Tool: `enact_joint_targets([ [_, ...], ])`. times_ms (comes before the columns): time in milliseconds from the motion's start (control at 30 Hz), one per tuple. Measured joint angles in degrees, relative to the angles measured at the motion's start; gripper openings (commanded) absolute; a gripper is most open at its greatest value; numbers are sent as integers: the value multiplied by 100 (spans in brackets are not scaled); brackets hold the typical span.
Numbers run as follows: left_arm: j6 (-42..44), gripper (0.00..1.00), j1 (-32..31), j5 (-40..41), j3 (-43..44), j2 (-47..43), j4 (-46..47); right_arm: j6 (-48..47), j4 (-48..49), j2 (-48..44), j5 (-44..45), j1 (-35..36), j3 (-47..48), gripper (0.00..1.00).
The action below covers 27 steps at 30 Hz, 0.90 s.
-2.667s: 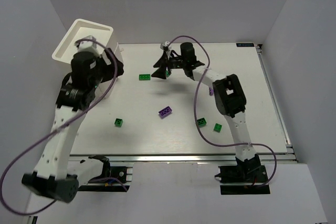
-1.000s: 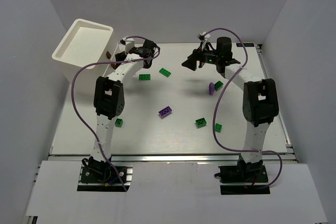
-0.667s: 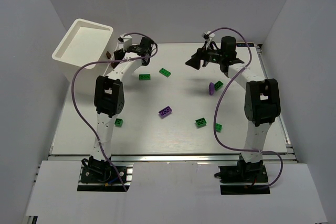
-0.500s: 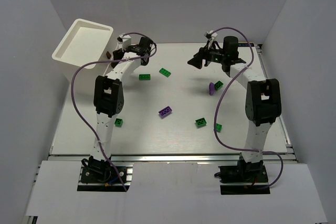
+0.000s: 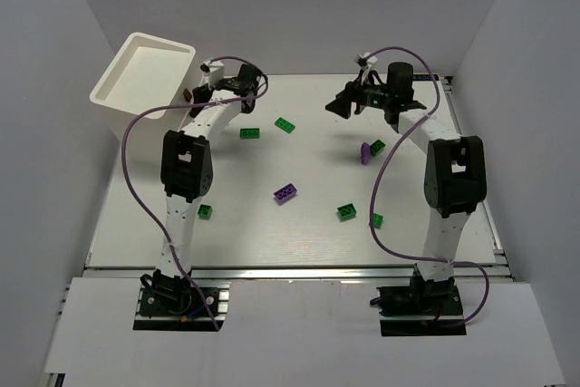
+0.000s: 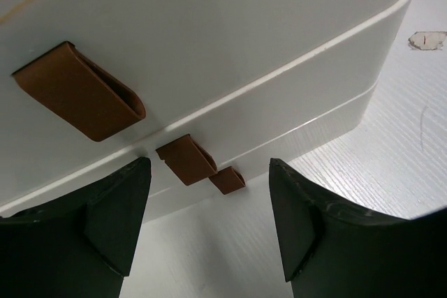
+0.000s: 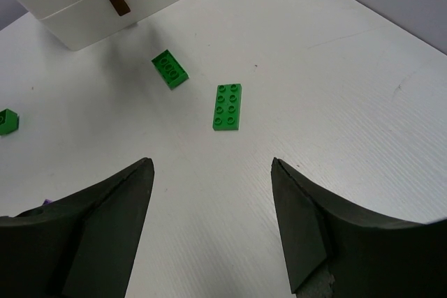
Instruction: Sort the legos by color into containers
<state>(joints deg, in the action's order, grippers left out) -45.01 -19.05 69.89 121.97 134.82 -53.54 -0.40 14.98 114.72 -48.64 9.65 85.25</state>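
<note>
The white tall bin [image 5: 145, 74] stands at the far left corner; its wall [image 6: 209, 26] and the lower tray [image 6: 300, 113] joined to it fill the left wrist view, with brown tabs [image 6: 80, 92]. My left gripper [image 5: 203, 92] is open and empty, close to that wall [image 6: 209, 225]. My right gripper [image 5: 343, 104] is open and empty above the table [image 7: 213, 221]. Two green legos [image 5: 286, 125] [image 5: 250, 133] lie between the grippers, also in the right wrist view [image 7: 228, 107] [image 7: 170, 69]. A purple lego [image 5: 286, 193] lies mid-table. No yellow-green lego shows.
More legos lie on the white table: a purple one [image 5: 364, 152] beside a green one [image 5: 377, 146] under the right arm, two green ones [image 5: 347, 211] [image 5: 376, 219] nearer the front, one green [image 5: 206, 211] by the left arm. Grey walls enclose the table.
The left arm has come off the bin and stretched out low beside the containers. The right gripper has moved right and back, away from the green legos. Both barely moved in the last half second.
</note>
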Motion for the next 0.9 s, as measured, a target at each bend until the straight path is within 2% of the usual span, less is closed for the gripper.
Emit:
enact_joint_targets([
  [133, 2, 75, 33, 0, 0, 0, -2, 0, 0, 0, 0, -33, 0, 74],
  [267, 0, 68, 55, 0, -22, 0, -7, 0, 0, 0, -4, -59, 0, 73],
  [400, 2, 53, 72, 22, -52, 26, -42, -2, 2, 0, -4, -70, 0, 73],
  [600, 7, 38, 94, 44, -234, 72, -66, 52, 11, 0, -22, -70, 0, 74],
  [633, 2, 31, 96, 44, -293, 72, -63, 68, 11, 0, -22, -74, 0, 73],
  [733, 4, 20, 96, 46, -358, 72, -76, 101, 13, 2, -39, -87, 0, 73],
  [800, -2, 7, 96, 46, -369, 72, -79, 114, 15, 2, -48, -98, 0, 73],
  [867, 22, 0, 96, 48, -385, 72, -61, 120, 13, 0, -63, -107, 0, 74],
  [900, 31, 0, 96, 52, -400, 72, -42, 129, 13, 0, -63, -107, 0, 73],
])
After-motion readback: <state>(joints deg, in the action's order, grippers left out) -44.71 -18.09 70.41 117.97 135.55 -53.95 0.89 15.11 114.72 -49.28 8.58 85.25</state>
